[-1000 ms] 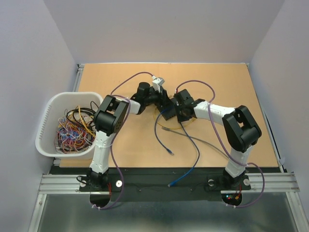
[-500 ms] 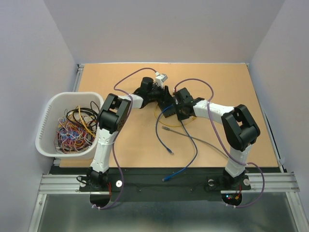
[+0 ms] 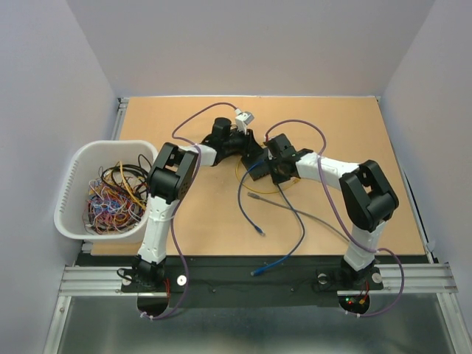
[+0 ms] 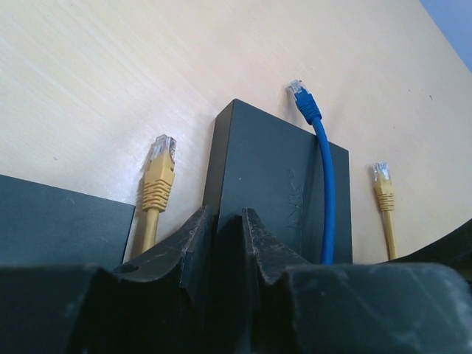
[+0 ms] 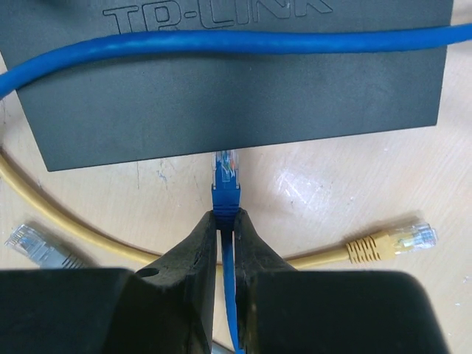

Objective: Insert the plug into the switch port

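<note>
Alignment step, just short of insertion: right claw (image 5: 227, 215) is clamped on the blue cable (image 5: 228, 295) right behind the plug (image 5: 226, 171), mid-frame in the right wrist view, tip almost touching the near side of the black switch (image 5: 243, 96). Left claw (image 4: 225, 217) sits at the switch's edge, bottom of its view, fingers narrow; whether it pinches, I cannot tell. Next, I judge: line the plug with the port, unseen here, and push straight in.

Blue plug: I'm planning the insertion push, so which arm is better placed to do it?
Right. The right gripper is shut on the blue plug, whose tip points at the switch side just ahead. The left gripper straddles the switch's edge and holds no plug; it looks better suited to bracing.
</note>
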`<state>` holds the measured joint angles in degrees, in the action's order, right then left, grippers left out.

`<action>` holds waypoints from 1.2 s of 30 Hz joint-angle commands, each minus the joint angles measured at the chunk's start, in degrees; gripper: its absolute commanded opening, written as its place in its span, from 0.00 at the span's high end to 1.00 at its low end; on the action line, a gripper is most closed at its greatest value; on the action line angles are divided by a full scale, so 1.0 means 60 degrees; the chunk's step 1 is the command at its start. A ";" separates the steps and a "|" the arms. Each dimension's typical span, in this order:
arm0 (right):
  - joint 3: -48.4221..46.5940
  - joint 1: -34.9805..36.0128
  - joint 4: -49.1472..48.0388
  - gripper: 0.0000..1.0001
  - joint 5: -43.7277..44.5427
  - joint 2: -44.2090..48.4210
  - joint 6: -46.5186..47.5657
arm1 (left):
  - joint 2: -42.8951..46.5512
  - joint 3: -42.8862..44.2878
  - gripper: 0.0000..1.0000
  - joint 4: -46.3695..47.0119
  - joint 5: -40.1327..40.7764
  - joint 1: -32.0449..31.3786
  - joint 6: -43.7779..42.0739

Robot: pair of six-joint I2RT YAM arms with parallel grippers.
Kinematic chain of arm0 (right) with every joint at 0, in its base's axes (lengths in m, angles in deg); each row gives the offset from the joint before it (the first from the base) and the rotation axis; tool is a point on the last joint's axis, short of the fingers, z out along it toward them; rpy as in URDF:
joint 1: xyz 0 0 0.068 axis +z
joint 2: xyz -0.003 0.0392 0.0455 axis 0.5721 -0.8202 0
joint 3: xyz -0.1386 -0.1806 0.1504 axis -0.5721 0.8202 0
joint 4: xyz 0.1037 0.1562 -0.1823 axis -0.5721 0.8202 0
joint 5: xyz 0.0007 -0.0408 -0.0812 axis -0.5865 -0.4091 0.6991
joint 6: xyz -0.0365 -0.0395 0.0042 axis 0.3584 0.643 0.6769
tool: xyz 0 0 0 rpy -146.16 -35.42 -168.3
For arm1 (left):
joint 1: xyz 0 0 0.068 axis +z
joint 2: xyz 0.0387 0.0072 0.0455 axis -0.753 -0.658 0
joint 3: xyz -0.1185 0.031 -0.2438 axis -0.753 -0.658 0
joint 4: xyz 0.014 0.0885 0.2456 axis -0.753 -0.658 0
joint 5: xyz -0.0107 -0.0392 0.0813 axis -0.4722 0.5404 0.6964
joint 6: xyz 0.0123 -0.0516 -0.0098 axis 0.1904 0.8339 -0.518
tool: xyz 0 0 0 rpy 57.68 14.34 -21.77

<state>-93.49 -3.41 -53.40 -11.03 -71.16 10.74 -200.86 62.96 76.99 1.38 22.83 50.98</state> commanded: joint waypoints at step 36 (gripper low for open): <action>0.2106 -0.0062 -0.5026 0.99 -0.0343 0.1476 0.2069 | 0.0104 -0.0663 0.72 -0.1708 -0.1925 -0.0409 -0.0913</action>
<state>-79.92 -3.43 -69.55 -12.63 -64.63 19.00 -198.91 59.92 77.41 -0.91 22.83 46.96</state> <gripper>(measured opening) 0.143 0.283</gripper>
